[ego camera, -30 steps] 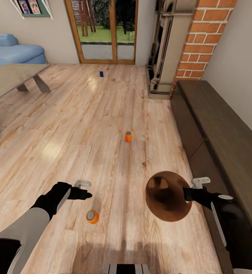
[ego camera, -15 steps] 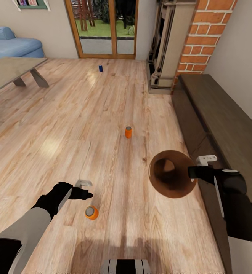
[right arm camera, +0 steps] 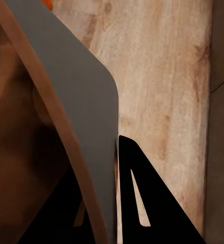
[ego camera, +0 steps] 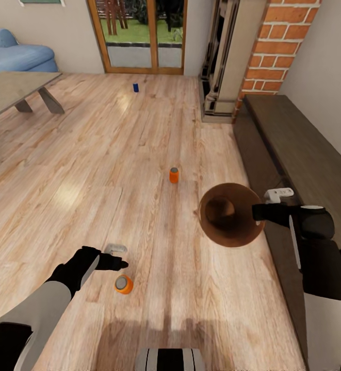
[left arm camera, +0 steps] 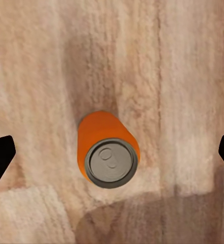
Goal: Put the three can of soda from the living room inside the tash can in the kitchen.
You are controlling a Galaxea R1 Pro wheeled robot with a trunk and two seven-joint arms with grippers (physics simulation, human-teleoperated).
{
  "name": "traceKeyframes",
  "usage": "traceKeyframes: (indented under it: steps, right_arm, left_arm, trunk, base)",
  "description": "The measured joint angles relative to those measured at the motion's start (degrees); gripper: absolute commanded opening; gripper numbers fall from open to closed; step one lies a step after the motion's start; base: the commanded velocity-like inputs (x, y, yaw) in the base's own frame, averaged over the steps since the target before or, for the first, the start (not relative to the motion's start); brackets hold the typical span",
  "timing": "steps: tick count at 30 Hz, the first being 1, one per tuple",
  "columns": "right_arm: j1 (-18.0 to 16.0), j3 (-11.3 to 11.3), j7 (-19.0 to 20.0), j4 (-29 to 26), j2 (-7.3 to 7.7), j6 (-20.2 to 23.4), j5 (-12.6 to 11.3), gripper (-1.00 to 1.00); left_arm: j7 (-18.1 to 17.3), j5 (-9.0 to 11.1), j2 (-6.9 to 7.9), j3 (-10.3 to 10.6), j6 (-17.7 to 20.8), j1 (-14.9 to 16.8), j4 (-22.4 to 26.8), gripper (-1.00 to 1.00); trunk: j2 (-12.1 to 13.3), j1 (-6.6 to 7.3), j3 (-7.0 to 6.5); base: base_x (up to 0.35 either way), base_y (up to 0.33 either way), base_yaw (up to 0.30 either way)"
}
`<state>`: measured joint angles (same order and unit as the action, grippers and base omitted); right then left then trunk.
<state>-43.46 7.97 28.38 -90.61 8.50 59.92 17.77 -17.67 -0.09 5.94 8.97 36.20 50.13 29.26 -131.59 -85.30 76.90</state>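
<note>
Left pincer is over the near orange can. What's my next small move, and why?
Probably lower the left pincer straight down around the near orange can: it stands upright on the wood floor, centred between the wide-open fingertips, while the right pincer grips the trash can's rim.

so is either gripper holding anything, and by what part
The right gripper holds the trash can by its rim wall. The left gripper is open above an orange can, holding nothing.

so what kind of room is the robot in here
Most likely a living room: a blue sofa and a low grey table at the far left, a brick-sided fireplace ahead, and wood-framed glass doors opening onto a garden.
</note>
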Motion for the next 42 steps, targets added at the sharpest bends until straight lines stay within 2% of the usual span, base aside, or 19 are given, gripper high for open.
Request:
traceKeyframes:
  steps: [4,9,12,21,28,31,35,39,42]
  right_arm:
    - [-0.92,-0.88,-0.11,0.02,0.10,-0.19,1.26,-1.00]
    - [-1.26,-1.62,0.01,0.05,0.11,0.07,0.15,-1.00]
    - [-1.32,-1.91,-0.10,0.05,0.12,-0.07,0.91,-1.00]
    - [-1.33,-2.07,-0.08,0.05,0.07,-0.05,0.76,-1.00]
    - [-1.56,-2.21,-0.08,0.02,0.11,-0.05,0.61,-1.00]
    - [-2.28,-3.14,-0.13,0.01,0.14,-0.20,1.11,-1.00]
    - [-3.13,-4.49,0.09,0.04,0.53,0.07,-0.23,-1.00]
    - [-3.36,-4.84,-0.06,0.04,1.18,-0.15,1.33,-1.00]
    - [-3.42,-4.96,0.00,0.03,1.41,0.01,0.46,-1.00]
  left_arm:
    - [0.00,-0.02,-0.04,0.00,0.01,0.01,0.01,1.00]
    - [0.00,-0.02,-0.05,0.00,0.01,0.03,0.01,1.00]
    - [0.00,-0.07,-0.05,0.04,0.01,-0.01,0.01,1.00]
    - [0.02,-0.05,-0.11,0.09,0.01,-0.03,0.01,1.00]
    - [0.04,0.00,-0.12,0.09,0.00,0.00,0.01,1.00]
    - [0.02,0.05,-0.13,0.09,0.00,0.03,0.05,1.00]
    - [0.00,0.07,-0.14,0.09,0.00,0.03,0.05,1.00]
    - [0.00,0.08,-0.13,0.09,0.01,0.00,0.08,1.00]
    - [0.00,0.09,-0.14,0.09,0.00,0.00,0.09,1.00]
  trunk:
    - [-1.60,-0.88,1.06]
    - [-3.61,-1.98,2.39]
    - [-4.81,-2.64,3.20]
    - [-8.42,-4.62,5.61]
    - [-8.43,-4.62,6.23]
    - [-8.43,-4.62,6.49]
    - [-10.02,-5.50,7.56]
    - [-11.63,-6.38,8.63]
    - [-11.67,-6.43,9.34]
  base:
    - [0.000,0.000,0.000]
    - [0.000,0.000,0.000]
    - [0.000,0.000,0.000]
    - [0.000,0.000,0.000]
    - [0.000,0.000,0.000]
    - [0.000,0.000,0.000]
    - [0.000,0.000,0.000]
    - [0.000,0.000,0.000]
    - [0.000,0.000,0.000]
